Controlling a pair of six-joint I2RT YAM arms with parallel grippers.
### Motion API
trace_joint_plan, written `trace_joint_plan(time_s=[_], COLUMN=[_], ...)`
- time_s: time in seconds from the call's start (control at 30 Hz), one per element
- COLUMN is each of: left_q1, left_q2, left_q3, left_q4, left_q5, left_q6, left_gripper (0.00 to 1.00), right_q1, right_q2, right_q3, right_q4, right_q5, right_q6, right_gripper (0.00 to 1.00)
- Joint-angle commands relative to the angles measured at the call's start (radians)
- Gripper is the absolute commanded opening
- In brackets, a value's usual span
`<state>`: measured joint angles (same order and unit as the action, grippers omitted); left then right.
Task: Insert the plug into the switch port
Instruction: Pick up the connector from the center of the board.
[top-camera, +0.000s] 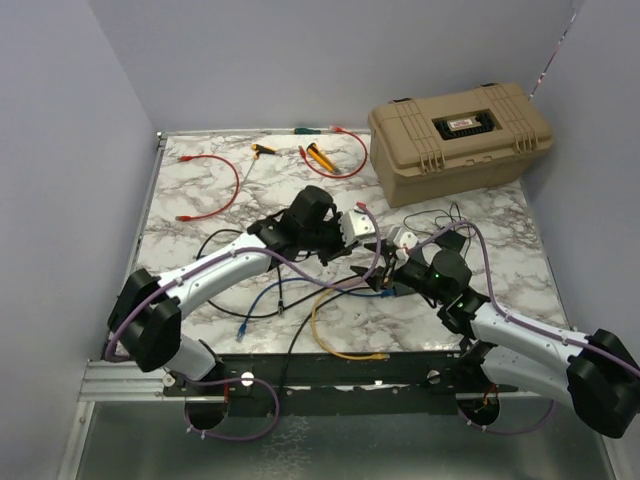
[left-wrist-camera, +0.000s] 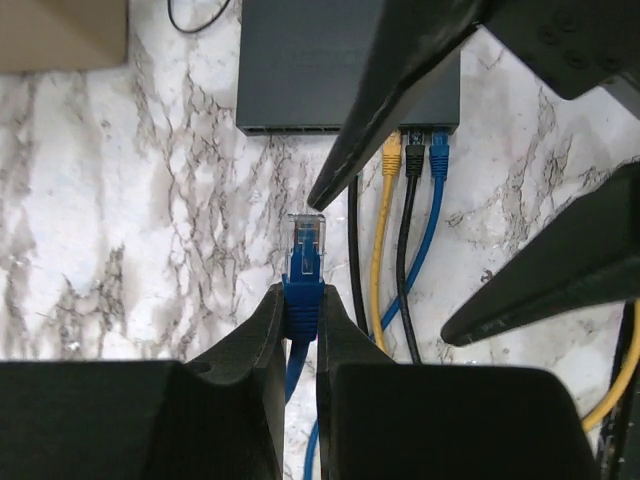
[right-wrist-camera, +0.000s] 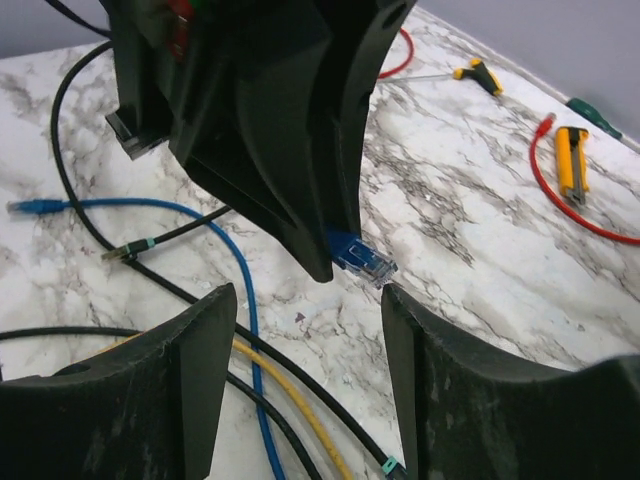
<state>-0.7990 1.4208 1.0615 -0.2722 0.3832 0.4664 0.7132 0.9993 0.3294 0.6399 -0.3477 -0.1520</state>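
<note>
Left hand: the left hand (left-wrist-camera: 302, 300) is clenched on the blue boot of the plug (left-wrist-camera: 304, 250), just behind its clear tip.
Plug: it is held above the table (left-wrist-camera: 150, 250) with the tip pointing at the switch's port edge. It is apart from that edge and not yet in any port.
Switch: the switch (left-wrist-camera: 300, 60) lies flat on the table ahead of the plug, ports facing it.
Occupied ports: a yellow cable (left-wrist-camera: 385, 200), a black cable (left-wrist-camera: 405, 220) and a blue cable (left-wrist-camera: 432, 200) are already seated at the right end.
Right hand: the right hand (right-wrist-camera: 305, 300) is released, its fingers spread on either side of the plug tip and grasping nothing.
Progress: the plug is gripped and roughly aimed. Judged left to do are closing the gap, lining up with a free port and pushing home.
</note>
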Motion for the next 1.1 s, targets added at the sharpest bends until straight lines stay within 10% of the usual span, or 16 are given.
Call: trace_joint_plan(time_s=[0.0,0.33,1.07], left_q1=[0.036,0.042,0.057], left_q2=[0.131,0.2,0.139], left_q3=[0.126,0.195,0.264], left_q4=[-0.164,-0.206,-0.587], left_q5=[0.044,0.064,0.31], left_q6=[-0.163,-0.221,0.081], left_gripper=[0.0,0.0,0.0], right_q1=[0.003,-0.014,-0.02], right_q2=[-0.041,-0.126,-0.07], right_q3=[-0.018,0.001,-0.031], right_q4=[-0.016,-0.237,-0.029], right_q5=[0.211,0.411,-0.252], right_q6=[0.135,0.336,-0.01], right_gripper=[0.67,0.82,0.75])
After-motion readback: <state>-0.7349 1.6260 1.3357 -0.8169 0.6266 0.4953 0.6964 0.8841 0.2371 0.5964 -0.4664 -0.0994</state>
